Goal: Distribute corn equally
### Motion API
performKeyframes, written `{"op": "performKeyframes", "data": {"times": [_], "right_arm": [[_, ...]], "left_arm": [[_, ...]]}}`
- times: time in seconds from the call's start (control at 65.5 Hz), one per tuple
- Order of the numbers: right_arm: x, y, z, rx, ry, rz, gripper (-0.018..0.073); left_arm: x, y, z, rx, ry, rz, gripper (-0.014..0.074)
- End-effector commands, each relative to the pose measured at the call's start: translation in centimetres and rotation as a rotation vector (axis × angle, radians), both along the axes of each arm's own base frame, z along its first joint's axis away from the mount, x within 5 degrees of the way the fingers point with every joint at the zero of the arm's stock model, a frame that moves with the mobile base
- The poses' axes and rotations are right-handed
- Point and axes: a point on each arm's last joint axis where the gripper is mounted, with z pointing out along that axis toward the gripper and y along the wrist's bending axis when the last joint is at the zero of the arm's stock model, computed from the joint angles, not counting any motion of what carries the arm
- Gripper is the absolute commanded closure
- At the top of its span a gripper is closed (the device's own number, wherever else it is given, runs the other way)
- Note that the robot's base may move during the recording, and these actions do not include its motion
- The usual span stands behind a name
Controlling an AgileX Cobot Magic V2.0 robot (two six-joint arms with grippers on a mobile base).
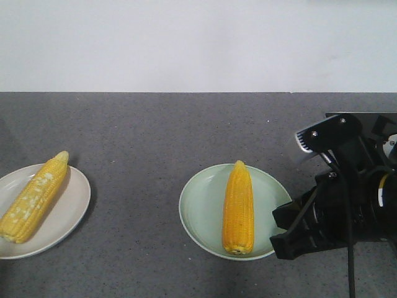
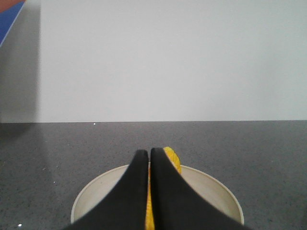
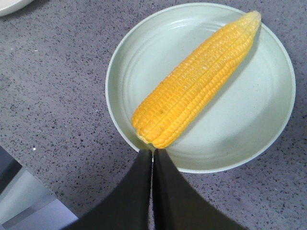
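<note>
Two cobs of corn lie on two plates. One corn (image 1: 34, 197), with whitish patches, rests aslant on the white plate (image 1: 71, 208) at the left. The other corn (image 1: 239, 208) lies lengthwise on the pale green plate (image 1: 198, 208) in the middle. My right gripper (image 1: 280, 231) sits shut at the green plate's right rim. In the right wrist view its tips (image 3: 153, 151) hover just off the blunt end of that corn (image 3: 196, 79), over the green plate (image 3: 249, 120). My left gripper (image 2: 148, 153) is shut short of the white plate (image 2: 216, 184), pointing level toward it, hiding most of its corn (image 2: 173, 161).
Both plates stand on a dark grey speckled counter (image 1: 142, 136) backed by a white wall (image 1: 186, 43). A pale grey edge (image 3: 24, 201) shows at the counter's near side in the right wrist view. A blue and orange strip (image 2: 10, 14) is at the far left.
</note>
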Motion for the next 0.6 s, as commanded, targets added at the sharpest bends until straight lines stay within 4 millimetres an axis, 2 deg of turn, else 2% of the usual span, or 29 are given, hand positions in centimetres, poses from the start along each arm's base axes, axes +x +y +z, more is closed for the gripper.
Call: {"op": "performKeyframes", "data": {"times": [0.0, 0.58], "right_arm": [[0.05, 0.07, 1.42, 0.045, -0.074, -0.003, 0.0569], [0.05, 0.07, 1.42, 0.045, -0.074, -0.003, 0.0569]], "left_arm": [[-0.46, -0.01, 1.85, -0.015, -0.153, -0.003, 0.0604], [-0.47, -0.01, 1.92, -0.015, -0.161, -0.003, 0.0604]]}}
